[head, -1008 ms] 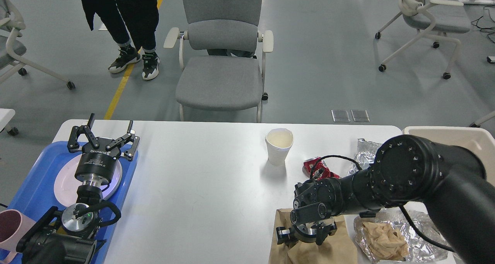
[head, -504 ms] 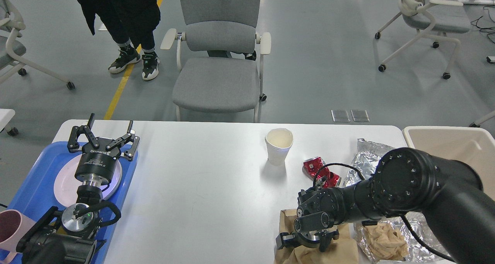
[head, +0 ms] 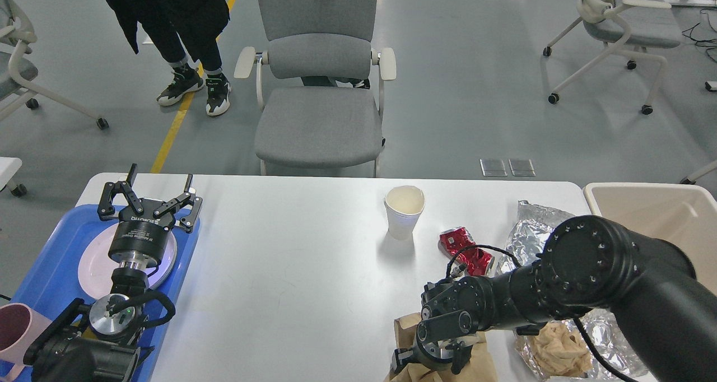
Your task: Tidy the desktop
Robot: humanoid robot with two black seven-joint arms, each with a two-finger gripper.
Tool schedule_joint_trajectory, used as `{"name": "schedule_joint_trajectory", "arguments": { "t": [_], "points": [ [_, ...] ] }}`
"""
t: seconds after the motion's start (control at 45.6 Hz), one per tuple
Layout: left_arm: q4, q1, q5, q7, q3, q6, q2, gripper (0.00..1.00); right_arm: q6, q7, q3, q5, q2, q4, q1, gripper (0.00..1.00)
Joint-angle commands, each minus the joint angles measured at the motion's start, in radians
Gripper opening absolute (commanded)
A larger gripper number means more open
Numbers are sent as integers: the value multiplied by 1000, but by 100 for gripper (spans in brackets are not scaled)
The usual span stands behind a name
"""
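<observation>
The white desktop (head: 291, 259) fills the lower half of the head view. On its right part stand a white paper cup (head: 404, 209), a crushed red can (head: 462, 245), crumpled foil (head: 529, 233), and more foil holding wadded brown paper (head: 560, 348). A brown paper bag (head: 482, 365) lies at the near edge. My right gripper (head: 428, 364) points down onto the bag, with its fingertips hidden under the wrist. My left gripper (head: 148, 194) hangs open and holds nothing, above a pale plate (head: 92, 264).
A blue tray (head: 50, 247) at the left edge carries the plate and a pink cup (head: 14, 326). A beige bin (head: 650, 208) stands off the table's right end. Behind the table are a grey chair (head: 319, 119) and a standing person (head: 185, 35).
My right gripper has moved toward the near edge, and the brown bag's top edge has shifted that way with it. The chair was nudged and the person shifted in place. The left arm is still.
</observation>
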Motion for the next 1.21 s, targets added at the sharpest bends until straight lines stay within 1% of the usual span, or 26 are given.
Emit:
{"name": "schedule_joint_trajectory", "arguments": {
  "t": [0.0,0.153,0.219,0.351,0.416,0.548,0.679,0.745,0.855,0.942,0.986,1.008,1.052,1.118,1.183],
  "points": [
    [0,0,0,0,0,0,0,96,-1,0,5,10,5,1,4,0],
    [0,0,0,0,0,0,0,96,-1,0,5,47,10,13,24,0],
    [0,0,0,0,0,0,0,96,-3,2,5,68,7,50,61,0],
    [0,0,0,0,0,0,0,96,-7,5,2,111,-33,202,208,0],
    [0,0,0,0,0,0,0,96,-13,5,1,159,-78,283,285,0],
    [0,2,0,0,0,0,0,96,-15,5,-12,254,-122,435,466,0],
    [0,2,0,0,-2,0,0,96,7,5,-28,312,-177,553,638,0],
    [0,2,0,0,0,0,0,96,42,3,-61,343,-199,589,719,0],
    [0,2,0,0,0,0,0,96,175,5,-119,367,-263,618,848,0],
    [0,2,0,0,-2,0,0,96,250,11,-174,367,-326,665,961,0],
    [0,2,0,0,-2,0,0,96,284,35,-214,367,-351,687,1038,0],
    [0,2,0,0,-2,0,0,96,301,57,-240,367,-358,697,1076,0],
    [0,2,0,0,-2,0,0,96,355,107,-295,367,-372,707,1144,0],
    [0,2,0,0,-2,0,0,96,448,199,-389,367,-382,705,1211,0],
    [0,2,0,0,-2,0,0,96,491,250,-467,364,-378,704,1239,0]
  ]
}}
